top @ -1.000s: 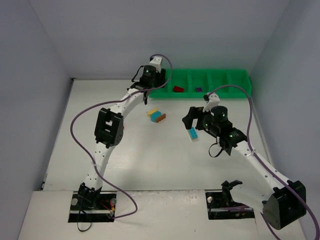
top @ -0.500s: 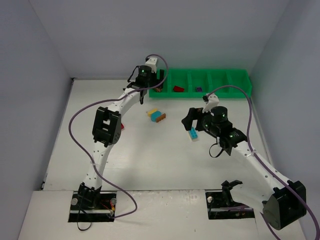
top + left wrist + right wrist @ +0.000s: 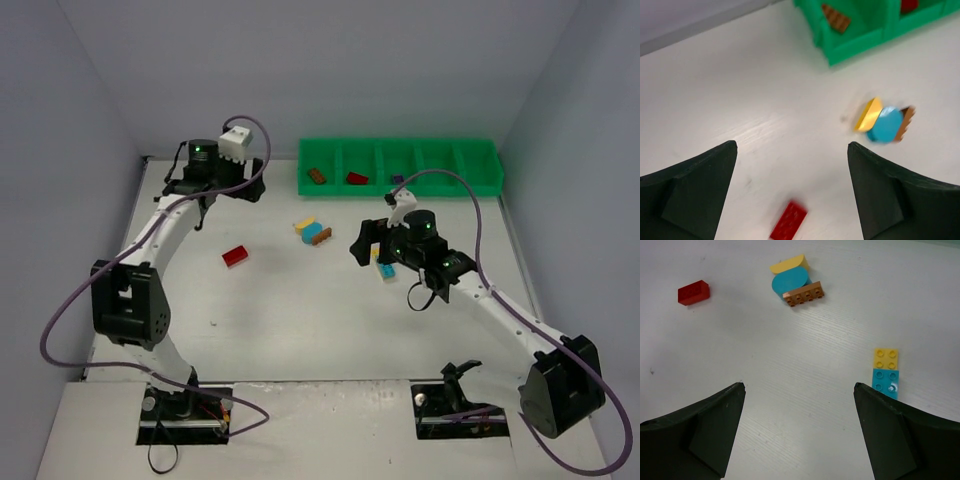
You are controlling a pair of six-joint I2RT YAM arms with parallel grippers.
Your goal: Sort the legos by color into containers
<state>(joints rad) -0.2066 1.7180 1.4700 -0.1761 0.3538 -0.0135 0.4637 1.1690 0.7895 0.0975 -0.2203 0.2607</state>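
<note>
**Both pincers wide over loose bricks**

The left gripper (image 3: 791, 144) hangs near the table's (image 3: 300, 330) far-left corner, jaws spread, nothing between them. The right gripper (image 3: 799, 385) sits mid-table, jaws apart too and empty, just beside a flat yellow-and-blue pair (image 3: 885, 372), studs up. Nearer the far edge lies a stack (image 3: 795, 282) on its side: yellow half-round, blue round, brown studded plate. Left of it, a lone red brick (image 3: 693, 292). The green tray (image 3: 480, 146) runs along the far edge towards the right corner. It holds a brown brick (image 3: 318, 176) in the leftmost bin, a red one (image 3: 357, 179) in the second and a small purple piece (image 3: 397, 180) in the third.
</note>
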